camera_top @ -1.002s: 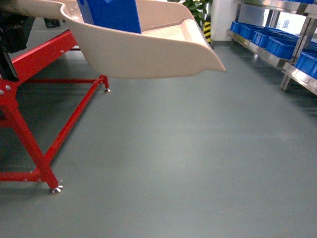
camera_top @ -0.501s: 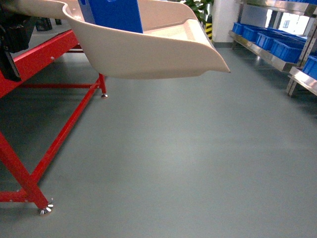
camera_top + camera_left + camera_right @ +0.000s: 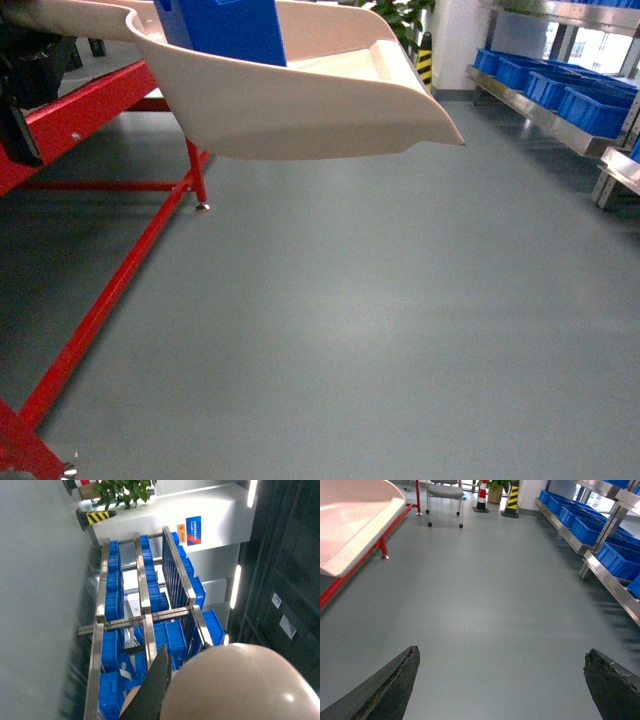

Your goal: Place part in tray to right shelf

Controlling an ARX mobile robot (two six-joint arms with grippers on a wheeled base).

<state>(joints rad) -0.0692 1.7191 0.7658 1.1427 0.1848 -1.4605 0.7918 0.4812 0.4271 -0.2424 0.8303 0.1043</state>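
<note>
Above the grey floor [image 3: 380,320], the right pincer [image 3: 502,680] hangs spread wide; the left pincer [image 3: 155,680] grips the cream tray [image 3: 300,110], which carries the blue part [image 3: 225,28].

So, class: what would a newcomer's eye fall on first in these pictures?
A big cream tray fills the head view's top, carrying a blue part over a red frame. On the right, steel shelves hold blue crates. The right gripper gapes over bare grey floor.
</note>
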